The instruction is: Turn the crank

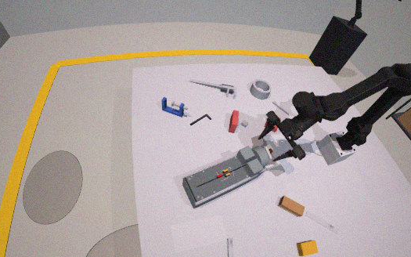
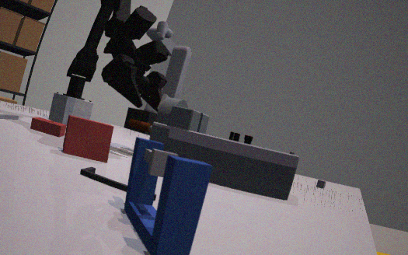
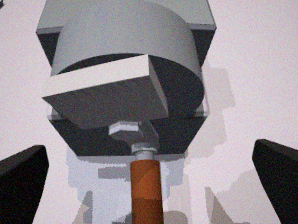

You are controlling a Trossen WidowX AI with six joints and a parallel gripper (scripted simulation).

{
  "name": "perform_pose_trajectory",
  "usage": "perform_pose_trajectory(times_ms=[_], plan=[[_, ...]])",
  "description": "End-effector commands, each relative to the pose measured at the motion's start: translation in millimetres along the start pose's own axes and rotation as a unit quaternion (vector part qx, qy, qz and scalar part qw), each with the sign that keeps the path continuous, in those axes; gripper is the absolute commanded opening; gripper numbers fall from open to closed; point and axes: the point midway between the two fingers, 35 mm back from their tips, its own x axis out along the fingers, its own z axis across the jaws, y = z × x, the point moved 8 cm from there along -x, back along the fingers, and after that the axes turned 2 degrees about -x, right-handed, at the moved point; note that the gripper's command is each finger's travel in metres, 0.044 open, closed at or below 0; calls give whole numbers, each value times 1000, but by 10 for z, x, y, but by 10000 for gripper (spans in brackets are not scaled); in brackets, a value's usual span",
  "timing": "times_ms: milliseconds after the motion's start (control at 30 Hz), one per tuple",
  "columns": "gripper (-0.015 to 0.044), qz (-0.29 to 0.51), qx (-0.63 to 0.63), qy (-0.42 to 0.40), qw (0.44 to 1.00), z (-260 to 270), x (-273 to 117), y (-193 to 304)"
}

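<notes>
A pale bench [image 1: 161, 149] [image 2: 36, 194] [image 3: 260, 50] carries everything here. The black arm [image 1: 357, 92] [image 2: 90, 50] reaches in from the right, seen from the top, to the long grey machine [image 1: 212, 187] [image 2: 249, 167] [image 3: 125, 35], which lies aslant in the middle of the bench. The open claw [image 1: 267, 149] [image 2: 148, 108] [image 3: 153, 155] has nothing in its grip; its fingers stand wide apart at the machine's right end. On the far side are a caliper [image 1: 212, 85], a grey ring [image 1: 254, 91] and, farther left, a blue clamp [image 1: 173, 111] [image 2: 183, 202]. A brown block [image 1: 292, 206] lies nearer, to the right. The crank's orange-brown handle [image 1: 270, 150] [image 2: 140, 125] [image 3: 146, 192] shows between the fingers in the wrist view, apart from both. Smallest are two brass zero marks [image 1: 228, 175] on the machine's top and the red pointer [image 1: 219, 175], just left of them, not level.
</notes>
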Motion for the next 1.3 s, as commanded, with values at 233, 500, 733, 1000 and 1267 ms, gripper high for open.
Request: perform_pose_trajectory(times_ms=[233, 500, 733, 1000, 1267], plan=[[440, 2, -2, -4, 1000, 9, 144, 150], [440, 2, -2, -4, 1000, 13, 234, 242], [440, 2, -2, -4, 1000, 20, 307, 326], [440, 3, -2, -4, 1000, 30, 383, 421], [282, 3, -2, -4, 1000, 31, 388, 427]])
